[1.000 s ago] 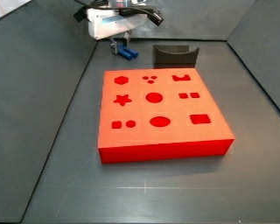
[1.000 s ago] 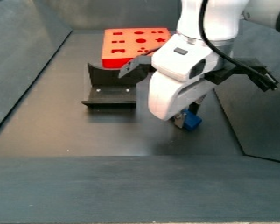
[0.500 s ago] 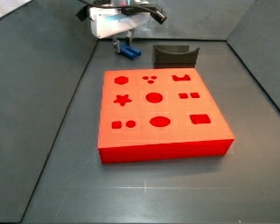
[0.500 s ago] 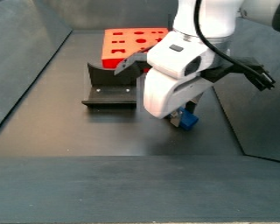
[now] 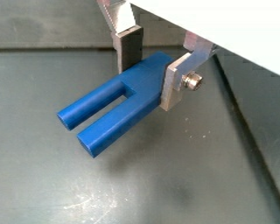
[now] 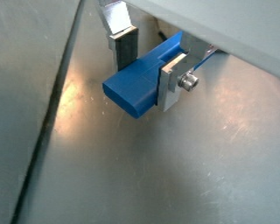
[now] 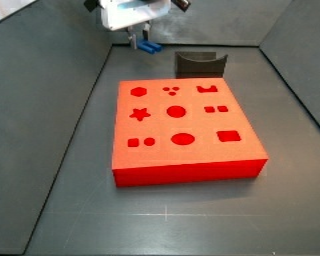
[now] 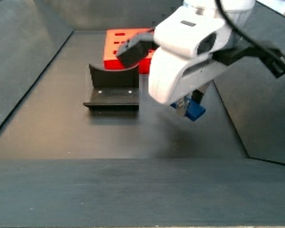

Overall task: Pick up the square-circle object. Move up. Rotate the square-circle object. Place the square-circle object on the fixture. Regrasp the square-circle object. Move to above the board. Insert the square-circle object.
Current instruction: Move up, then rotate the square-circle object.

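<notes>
grip on the square-circle object (image 5: 116,109) looks firm in my tool (image 8: 192,106), clamped across its head and clear of the floor, so i should lift straight, keeping the fixture (image 8: 111,89) well apart

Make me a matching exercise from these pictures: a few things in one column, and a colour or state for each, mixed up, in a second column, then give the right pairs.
Things:
1. square-circle object
2. board
3. fixture
4. tool

Colour or state:
A. red, lying flat on the floor, many shaped holes in its top
B. dark, standing on the floor, nothing on it
C. blue, lifted clear of the floor
D. shut on the blue piece, above the floor beside the fixture

Pairs: 1-C, 2-A, 3-B, 4-D
</notes>
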Tool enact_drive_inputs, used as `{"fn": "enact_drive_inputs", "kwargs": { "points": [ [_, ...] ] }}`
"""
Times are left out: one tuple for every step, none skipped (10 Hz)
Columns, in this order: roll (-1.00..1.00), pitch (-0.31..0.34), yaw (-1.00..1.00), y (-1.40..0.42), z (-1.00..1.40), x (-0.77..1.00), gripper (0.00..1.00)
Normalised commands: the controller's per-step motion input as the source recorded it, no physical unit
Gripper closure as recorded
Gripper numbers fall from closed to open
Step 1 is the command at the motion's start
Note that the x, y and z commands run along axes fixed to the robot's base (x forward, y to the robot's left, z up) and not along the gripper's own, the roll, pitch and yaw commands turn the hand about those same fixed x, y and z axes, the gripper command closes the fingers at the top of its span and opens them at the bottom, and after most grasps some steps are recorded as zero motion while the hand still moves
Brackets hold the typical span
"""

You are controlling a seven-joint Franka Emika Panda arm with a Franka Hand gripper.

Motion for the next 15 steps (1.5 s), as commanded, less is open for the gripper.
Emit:
{"fn": "enact_drive_inputs", "kwargs": {
  "points": [
    [0.1, 0.128, -0.02, 0.0, 0.22, -0.02, 1.0],
    [0.0, 0.0, 0.0, -0.73, 0.83, 0.14, 1.0],
    [0.03, 0.01, 0.03, -0.67, 0.72, 0.12, 1.0],
    [0.07, 0.034, 0.04, -0.5, 0.62, 0.05, 1.0],
    [0.1, 0.048, 0.05, -0.38, 0.55, 0.02, 1.0],
    [0.14, 0.087, 0.05, -0.16, 0.43, 0.0, 1.0],
    [0.15, 0.122, 0.04, -0.09, 0.35, 0.0, 1.0],
    [0.17, 0.149, 0.05, -0.05, 0.23, 0.0, 1.0],
    [0.19, 0.159, 0.05, -0.04, 0.18, -0.01, 1.0],
    [0.21, 0.165, 0.05, -0.03, 0.09, -0.01, 1.0],
    [0.21, 0.167, 0.05, -0.02, 0.05, -0.02, 1.0],
    [0.21, 0.165, 0.05, -0.02, 0.06, -0.01, 1.0],
    [0.21, 0.164, 0.05, -0.02, 0.06, -0.01, 1.0],
    [0.21, 0.163, 0.05, -0.02, 0.06, -0.01, 1.0],
    [0.21, 0.163, 0.05, -0.02, 0.06, -0.01, 1.0]
  ]
}}
